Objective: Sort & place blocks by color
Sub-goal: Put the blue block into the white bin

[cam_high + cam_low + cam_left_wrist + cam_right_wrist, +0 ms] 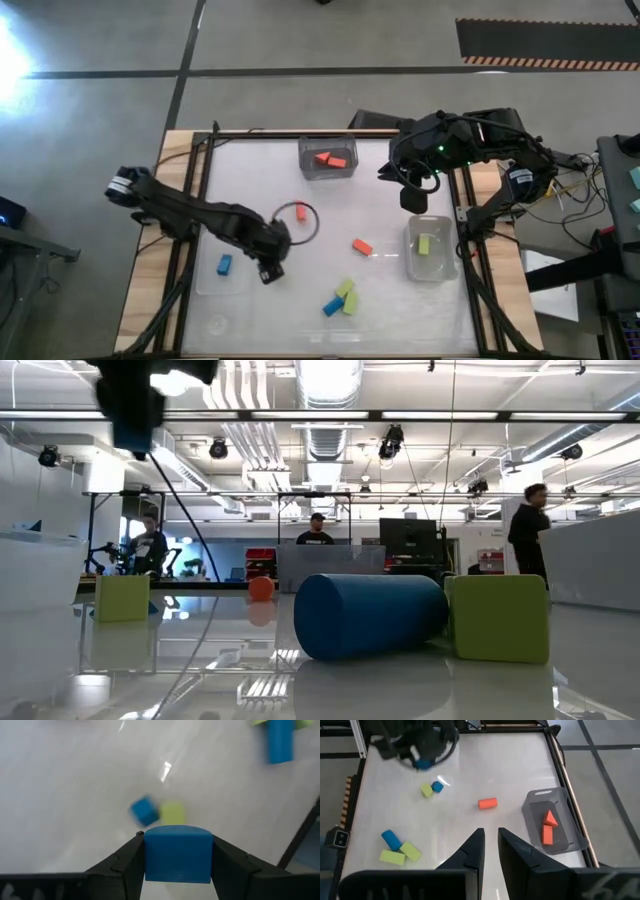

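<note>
My left gripper (270,271) hangs over the table's near-left part, shut on a blue block (177,852). Right below it, a small blue block (145,811) and a yellow-green one (173,813) lie on the table. Another blue block (224,264) lies in the clear left bin (205,285). An orange-red block (362,246) lies mid-table. One blue and two yellow-green blocks (341,298) sit clustered near the near edge. My right gripper (412,200) waits above the far right, nearly shut and holding nothing, with only a narrow slit between the fingers (475,845). My left gripper pinches the blue block by two opposite side faces (148,855) between its two fingers (131,857). It comes from above, pointing down. The block's rounded end faces the table, and the block hangs clear above it.
The far clear bin (308,170) holds two orange-red blocks (330,159). The right clear bin (445,268) holds one yellow-green block (425,244). A cable loop (316,225) lies beside the left arm. People stand in the room beyond the far edge.
</note>
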